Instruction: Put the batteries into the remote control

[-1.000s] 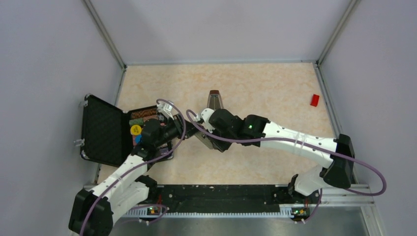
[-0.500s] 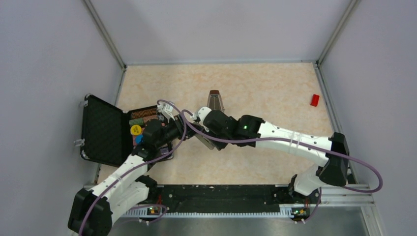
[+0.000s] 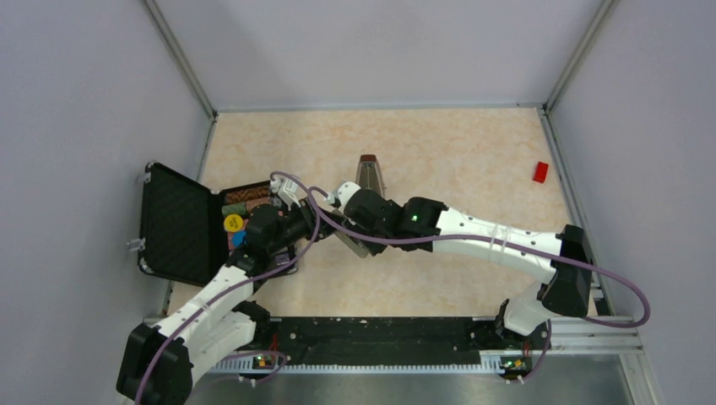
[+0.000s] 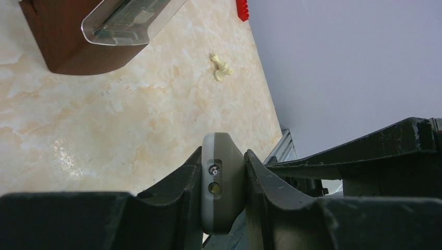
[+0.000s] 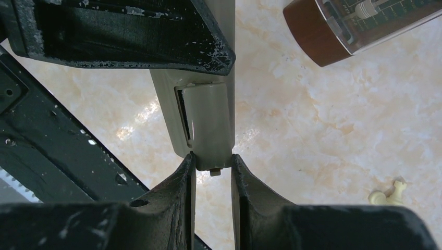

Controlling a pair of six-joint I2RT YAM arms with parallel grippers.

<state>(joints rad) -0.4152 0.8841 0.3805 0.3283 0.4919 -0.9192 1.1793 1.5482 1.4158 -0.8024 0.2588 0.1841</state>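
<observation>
The remote control (image 4: pixel 223 182) is held edge-on, grey back to one side, with my left gripper (image 4: pixel 223 154) shut on it. In the right wrist view the remote control (image 5: pixel 168 99) hangs from the left gripper's black finger (image 5: pixel 130 36). A raised grey cover piece (image 5: pixel 208 114) sits at the remote's lower end. My right gripper (image 5: pixel 211 159) is pinched on the tip of that piece, where a small tab shows between the fingertips. From above, both grippers meet over the remote control (image 3: pixel 356 245) at mid-table. No batteries are in view.
A brown metronome (image 3: pixel 369 173) stands just behind the grippers. An open black case (image 3: pixel 173 224) with small items lies at the left. A red block (image 3: pixel 540 172) sits far right. A small cream piece (image 4: pixel 221 67) lies on the table. A black rail (image 3: pixel 380 329) runs along the near edge.
The right arm has shifted slightly left, towards the left gripper. Both grips are unchanged.
</observation>
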